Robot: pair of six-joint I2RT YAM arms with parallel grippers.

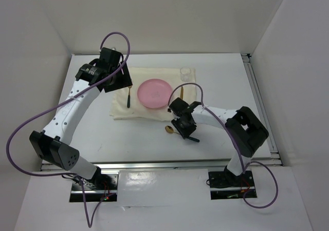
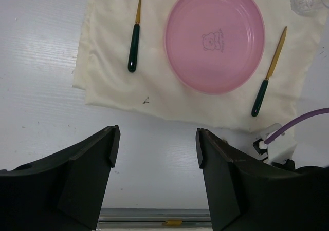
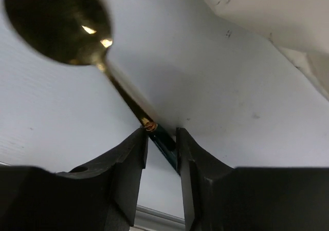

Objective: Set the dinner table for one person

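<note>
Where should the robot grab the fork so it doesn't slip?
Probably by the dark green handle of the fork, coming straight down from above. It lies flat on the cloth, so the jaws should close across the handle's narrow width; the gold neck is thinner.

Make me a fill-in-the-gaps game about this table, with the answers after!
The round plastic plate on the cream cloth is ____. The gold fork with the dark green handle lies ____ of the plate. The right arm's fingers pinch the handle of a gold ____. The left arm's fingers hold ____.
Answers: pink, left, spoon, nothing.
</note>
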